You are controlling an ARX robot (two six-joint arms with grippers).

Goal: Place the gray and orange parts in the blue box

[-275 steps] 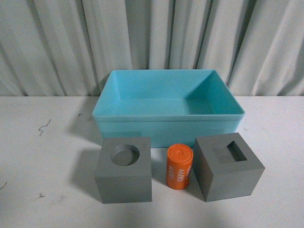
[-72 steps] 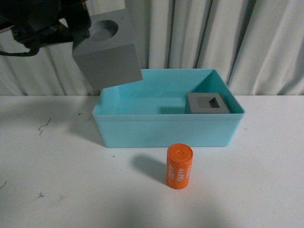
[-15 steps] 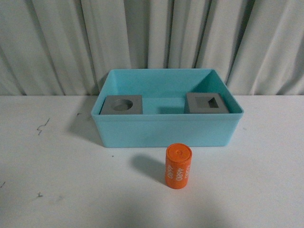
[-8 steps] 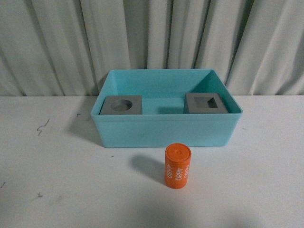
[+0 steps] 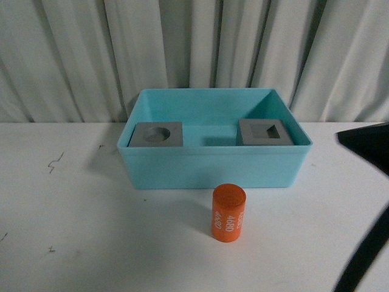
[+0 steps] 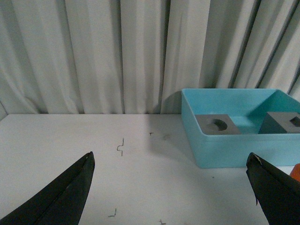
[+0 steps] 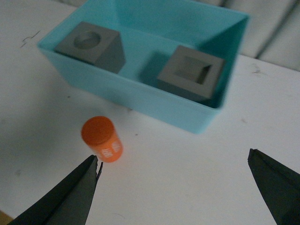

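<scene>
Lab: white table (image 5: 73, 243), gray curtain (image 5: 73, 55)

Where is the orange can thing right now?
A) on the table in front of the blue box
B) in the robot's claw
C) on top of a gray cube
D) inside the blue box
A: the orange cylinder stands upright on the white table in front of the blue box. Only the two gray cubes are inside it.
</scene>
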